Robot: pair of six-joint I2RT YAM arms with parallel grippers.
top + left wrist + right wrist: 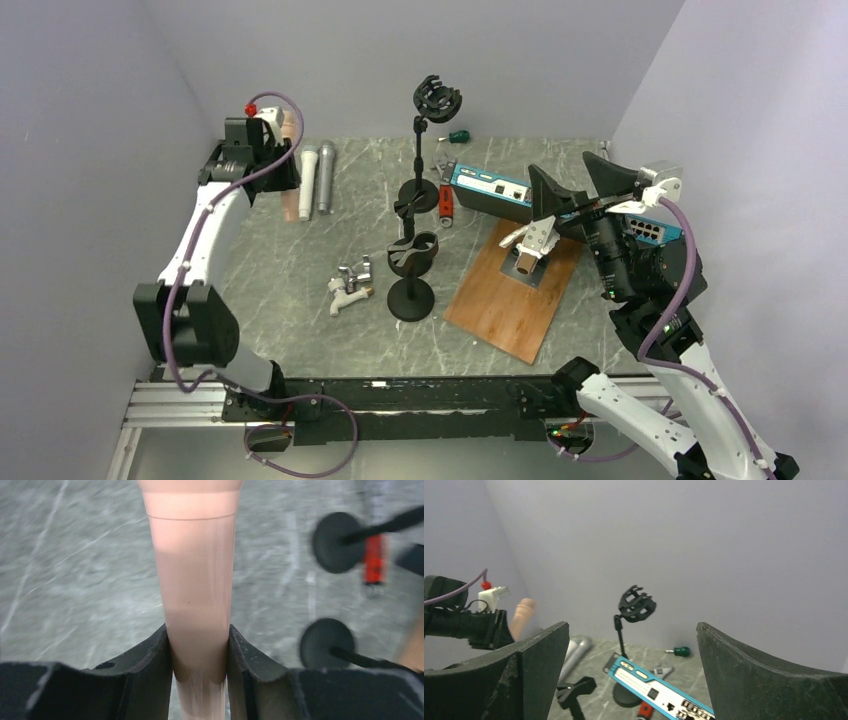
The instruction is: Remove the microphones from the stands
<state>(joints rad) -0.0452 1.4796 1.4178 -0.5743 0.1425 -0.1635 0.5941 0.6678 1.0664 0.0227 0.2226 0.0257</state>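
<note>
My left gripper [283,168] is shut on a pale pink microphone [290,124] at the far left of the table, away from all the stands. In the left wrist view the microphone body [192,580] runs up between the two black fingers [150,665], and the gripper [199,650] clamps it around its middle. A tall stand with an empty black shock mount [437,100] stands at the back. A shorter stand with an empty cup holder [412,250] stands nearer. My right gripper [575,185] is open and empty, raised at the right; it also shows in the right wrist view [630,627].
A white microphone [308,180] and a grey one [326,175] lie side by side beside my left gripper. A blue network switch [490,190], a wooden board [505,300], a metal fitting [350,285], a red-handled tool [445,205] and a green screwdriver [458,136] lie around the stands.
</note>
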